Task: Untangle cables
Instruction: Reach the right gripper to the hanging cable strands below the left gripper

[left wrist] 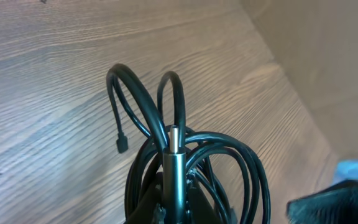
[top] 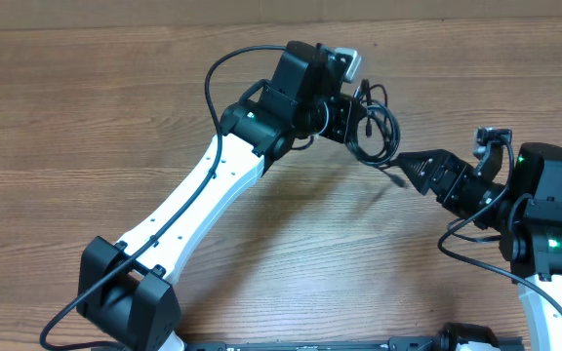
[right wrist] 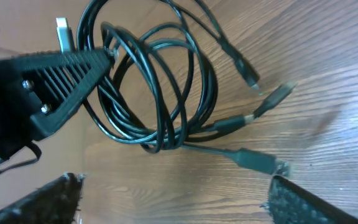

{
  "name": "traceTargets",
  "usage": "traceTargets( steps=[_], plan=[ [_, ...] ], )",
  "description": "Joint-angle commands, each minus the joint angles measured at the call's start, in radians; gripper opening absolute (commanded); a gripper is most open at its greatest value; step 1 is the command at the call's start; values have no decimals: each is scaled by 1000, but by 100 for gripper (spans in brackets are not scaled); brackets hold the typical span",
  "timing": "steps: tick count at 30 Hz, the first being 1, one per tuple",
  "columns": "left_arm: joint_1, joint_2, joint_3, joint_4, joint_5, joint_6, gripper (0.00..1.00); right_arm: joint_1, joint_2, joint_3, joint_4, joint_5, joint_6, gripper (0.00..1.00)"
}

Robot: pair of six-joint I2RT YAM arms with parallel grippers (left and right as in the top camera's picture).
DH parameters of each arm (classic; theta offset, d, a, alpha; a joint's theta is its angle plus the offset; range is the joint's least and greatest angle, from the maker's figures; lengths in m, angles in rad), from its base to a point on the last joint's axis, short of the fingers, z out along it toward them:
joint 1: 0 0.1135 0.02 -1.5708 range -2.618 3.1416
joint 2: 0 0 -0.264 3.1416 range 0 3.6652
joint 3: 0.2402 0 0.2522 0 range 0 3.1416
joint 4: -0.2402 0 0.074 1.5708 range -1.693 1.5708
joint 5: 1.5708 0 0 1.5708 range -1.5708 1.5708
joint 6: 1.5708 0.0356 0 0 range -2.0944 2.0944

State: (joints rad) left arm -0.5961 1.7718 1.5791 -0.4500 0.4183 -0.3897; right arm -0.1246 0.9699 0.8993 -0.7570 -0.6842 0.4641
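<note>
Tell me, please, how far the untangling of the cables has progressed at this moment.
Done: the left gripper is shut on the cables, so the bundle is gripped. In hand: the right gripper is open, close to a loose plug end but not gripping it. Left: all of the untangling; the cables are coiled together in one bundle and none lies apart.

L gripper [top: 358, 130] grips coiled cables [top: 390, 123]; R gripper [top: 404, 164] just beside, pointing at them.
</note>
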Motion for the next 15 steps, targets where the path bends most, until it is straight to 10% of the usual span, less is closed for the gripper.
traceTargets(
  steps=[1,12,15],
  plan=[
    [-7,-29,21,25,55,-99,4,-5,0,16,3,-24,19,86],
    [-54,-29,21,42,107,-104,4,-5,47,16,44,51,24,74],
    [-71,-29,21,43,115,-105,4,-5,76,16,67,88,27,58]
  ],
)
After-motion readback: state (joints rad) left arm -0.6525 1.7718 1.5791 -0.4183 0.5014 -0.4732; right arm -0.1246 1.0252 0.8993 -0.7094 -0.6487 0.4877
